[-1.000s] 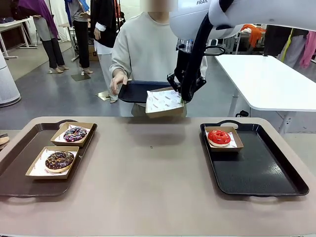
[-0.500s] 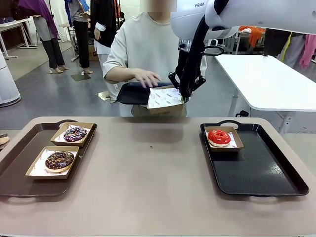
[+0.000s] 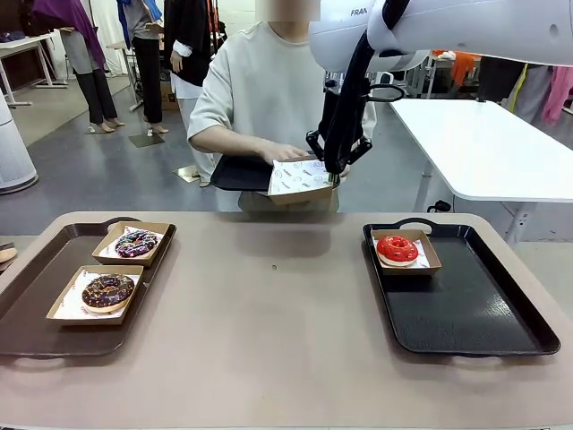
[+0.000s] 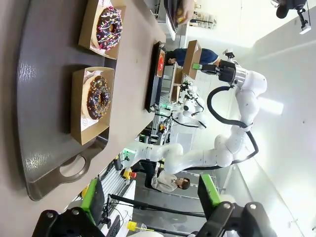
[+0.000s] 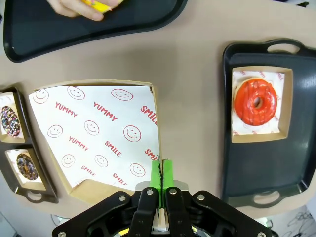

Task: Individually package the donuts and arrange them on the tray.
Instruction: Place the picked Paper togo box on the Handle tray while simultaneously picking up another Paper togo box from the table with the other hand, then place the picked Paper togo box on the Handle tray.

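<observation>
Pinching the rim of an empty paper-lined cardboard box (image 3: 302, 182), the right gripper (image 3: 335, 176) holds it in the air above the table's far edge, its green pads pressed together on the box wall; the liner is white with red smiley faces and the words "YUMMY" and "SMILE". Just beside the box, the person's hand (image 3: 279, 151) rests on a small black tray (image 3: 243, 172) held at the far side, and in the right wrist view that hand (image 5: 79, 7) grips something yellow (image 5: 100, 5), too cropped to name for certain. The red donut (image 3: 397, 248) sits in its own box at the far end of the black tray (image 3: 466, 313) on the right. On the brown tray (image 3: 36, 305) at the left, the purple-pink sprinkled donut (image 3: 136, 243) and the chocolate sprinkled donut (image 3: 107, 290) each lie in a box, one behind the other. The left gripper (image 4: 148, 197) hangs with its fingers spread wide, holding nothing, beyond that tray's handle.
</observation>
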`<state>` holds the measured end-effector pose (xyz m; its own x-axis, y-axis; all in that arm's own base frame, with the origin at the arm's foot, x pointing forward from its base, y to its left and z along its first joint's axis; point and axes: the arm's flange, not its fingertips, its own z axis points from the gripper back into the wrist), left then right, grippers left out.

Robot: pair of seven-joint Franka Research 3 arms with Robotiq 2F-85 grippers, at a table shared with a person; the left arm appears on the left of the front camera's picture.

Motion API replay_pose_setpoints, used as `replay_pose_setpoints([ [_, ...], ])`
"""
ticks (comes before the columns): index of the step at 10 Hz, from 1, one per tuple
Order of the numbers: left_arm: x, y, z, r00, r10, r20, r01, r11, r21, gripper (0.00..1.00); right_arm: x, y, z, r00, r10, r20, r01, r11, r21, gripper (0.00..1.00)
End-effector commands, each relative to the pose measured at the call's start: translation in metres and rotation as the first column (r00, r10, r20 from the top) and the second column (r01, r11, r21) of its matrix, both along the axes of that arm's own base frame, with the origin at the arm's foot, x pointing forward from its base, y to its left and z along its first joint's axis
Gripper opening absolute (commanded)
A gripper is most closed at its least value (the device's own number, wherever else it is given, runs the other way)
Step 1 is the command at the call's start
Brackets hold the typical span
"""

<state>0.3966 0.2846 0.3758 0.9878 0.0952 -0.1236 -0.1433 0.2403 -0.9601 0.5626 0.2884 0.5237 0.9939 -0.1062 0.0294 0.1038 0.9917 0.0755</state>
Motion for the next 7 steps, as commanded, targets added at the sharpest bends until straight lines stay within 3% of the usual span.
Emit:
replay_pose_setpoints([
  [1, -0.0011, 0.0013, 0.0010, 1.000, 0.004, 0.000, -0.004, 1.000, 0.000, 1.00, -0.0034, -0.0018, 0.0014, 1.000, -0.002, 0.002, 0.002, 1.000, -0.003, 0.00],
  [7, -0.0011, 0.0013, 0.0010, 1.000, 0.004, 0.000, -0.004, 1.000, 0.000, 1.00, -0.0034, -0.0018, 0.0014, 1.000, -0.002, 0.002, 0.002, 1.000, -0.003, 0.00],
])
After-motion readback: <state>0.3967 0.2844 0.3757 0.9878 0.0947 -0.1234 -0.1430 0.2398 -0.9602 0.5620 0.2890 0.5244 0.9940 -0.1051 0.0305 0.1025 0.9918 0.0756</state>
